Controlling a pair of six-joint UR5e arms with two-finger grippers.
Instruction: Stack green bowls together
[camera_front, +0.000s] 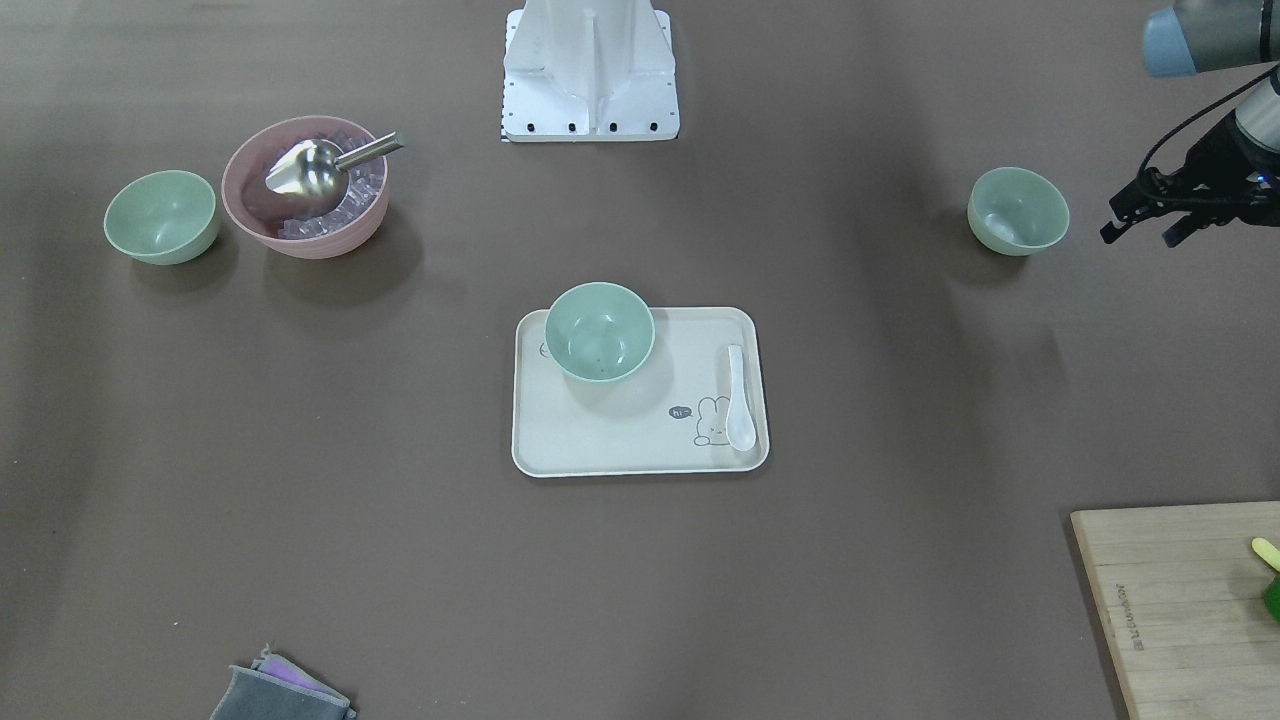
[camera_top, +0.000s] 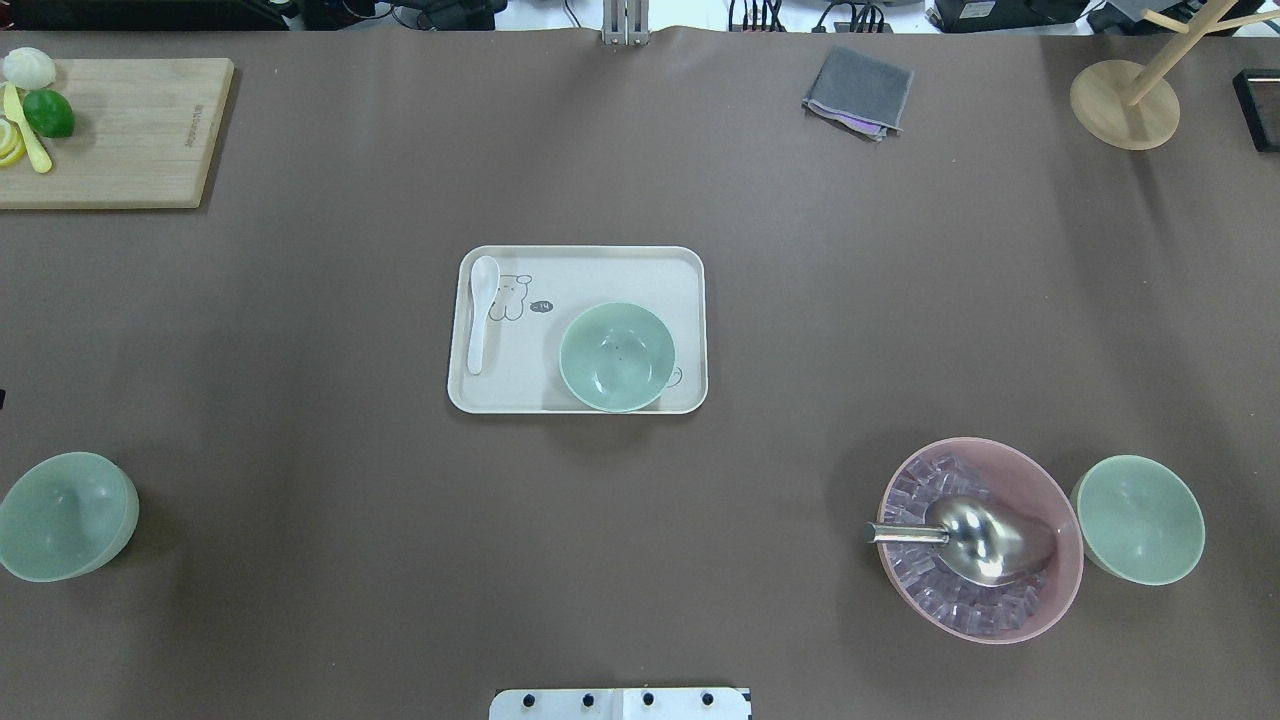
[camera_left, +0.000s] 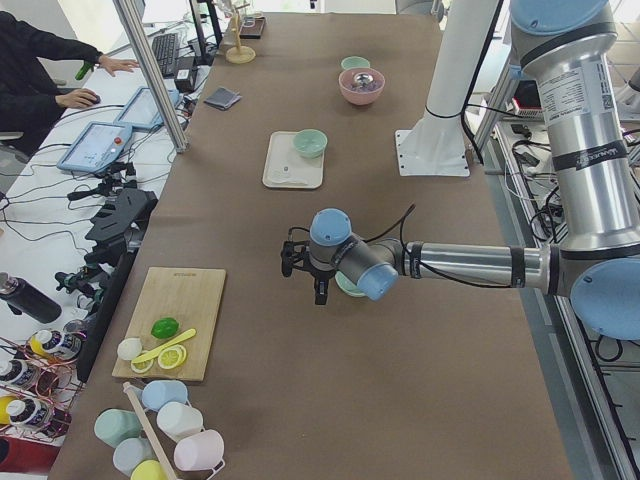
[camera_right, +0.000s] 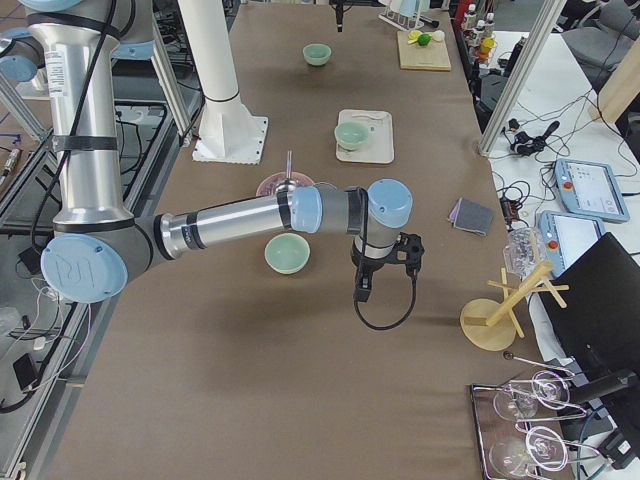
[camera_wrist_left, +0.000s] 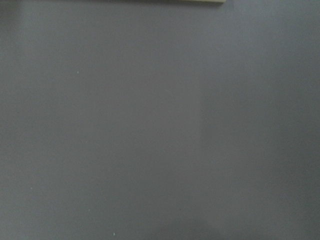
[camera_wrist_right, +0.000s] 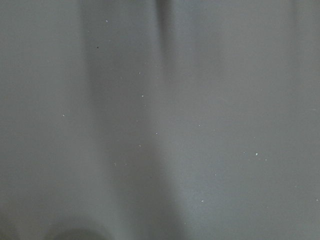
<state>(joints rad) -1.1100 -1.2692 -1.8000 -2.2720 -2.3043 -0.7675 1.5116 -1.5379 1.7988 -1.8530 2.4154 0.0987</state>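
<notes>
Holding the jaws of the left gripper apart, clasping nothing, hovering over the bare brown table. Sitting just beside those jaws, on the side toward the table's middle: first green bowl, upright, apart from the fingertips, with nothing standing between. Lying well away from the same jaws, out toward the operators' edge: wooden cutting board carrying a lime.

Pointing the right gripper downward over the table, showing only in the side view; no telling there whether open or closed. Resting near those jaws, on the robot's side, partly under the forearm: second green bowl, upright. Sitting just beside that bowl, farther from the jaws: pink bowl filled with ice cubes and carrying a metal scoop. Standing on the other side of the right jaws, toward the operators: wooden stand and folded grey cloth.

Sitting well apart from both pairs of jaws, roughly midway between them: third green bowl, upright in a corner of the cream tray, with a white spoon lying along the tray's opposite short side. Standing between the second and third green bowls: the pink bowl. Lying between the first and third: only open table. Showing nothing but table surface in the right wrist view, and table plus the cutting board's edge in the left.
</notes>
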